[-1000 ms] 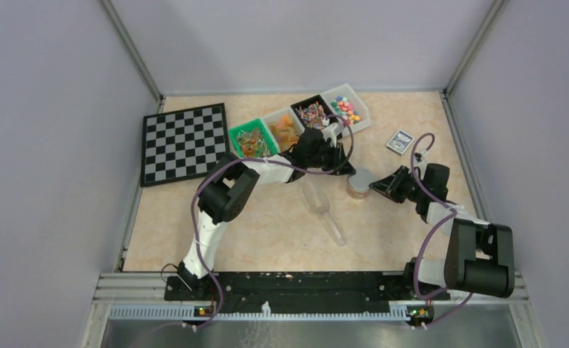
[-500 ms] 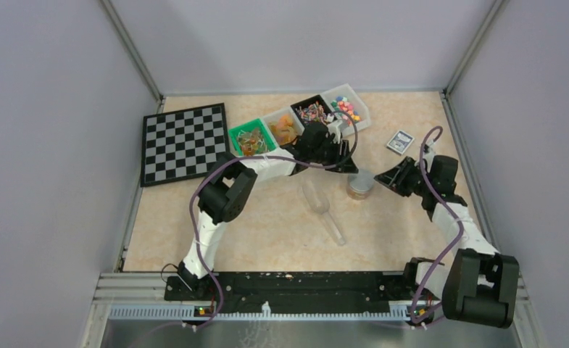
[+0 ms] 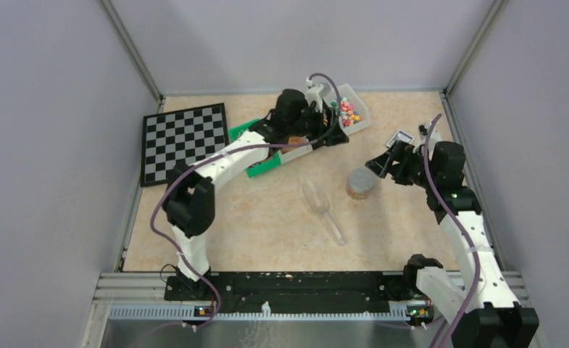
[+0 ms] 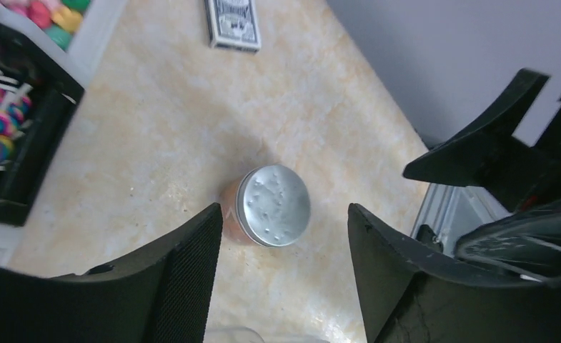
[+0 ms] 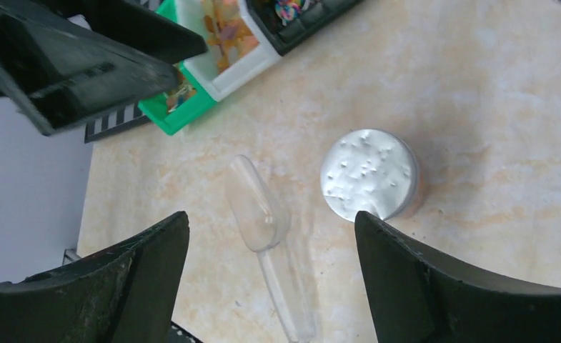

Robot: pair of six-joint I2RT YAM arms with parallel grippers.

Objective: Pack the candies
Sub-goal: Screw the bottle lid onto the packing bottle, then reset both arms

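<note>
Hovering above the bins (image 5: 241,71), the left gripper (image 4: 284,214) has its jaws spread wide and holds nothing. Its camera looks down on the jar (image 4: 271,206), framed between the 2 fingers and well below them. The right gripper (image 5: 271,221) is also spread and empty, up off the table (image 3: 267,225), just right of the jar in the top view.

The jar stands upright mid-table with its silver lid (image 5: 370,184) on, and orange shows through its side. The candies (image 3: 349,110) sit in the 4 bins, a row at the far side: green, white, black, white. The left arm hides much of that row.

A clear scoop (image 3: 323,210) lies flat near the jar's left, apart from it. The chessboard (image 3: 183,141) is far left. The card deck (image 3: 399,139) is far right, near the right gripper.
</note>
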